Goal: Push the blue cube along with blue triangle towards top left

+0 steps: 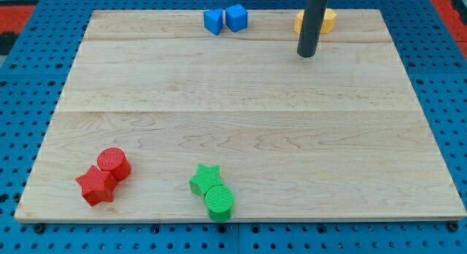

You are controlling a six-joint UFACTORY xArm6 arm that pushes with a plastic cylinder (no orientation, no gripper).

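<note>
- The blue cube (236,17) and the blue triangle (213,21) sit touching each other at the top edge of the desk (241,122), a little left of the middle of the frame, the triangle on the left side of the cube.
- My tip (306,55) stands on the wood to the right of the pair and slightly lower in the frame, apart from them; it touches neither blue block.
- There is no pincer on this arm, only a plain dark rod, so there is nothing to be spread or pressed together.
- Judging by how things lie, the pair is already as high up the frame as it can go; what is left seems to be the leftward travel to the upper left corner.
- A clear strip of wood runs along the top edge from the triangle to that corner, with nothing in the way.
- The top edge is the risk: the blocks are right against it, so a push with any upward lean could tip them off the board.
- A yellow block (326,20), partly hidden behind the rod, lies just above and right of the tip at the top edge.
- The red pair (106,175) and the green pair (212,192) rest near the bottom of the frame, well apart from the path.
</note>
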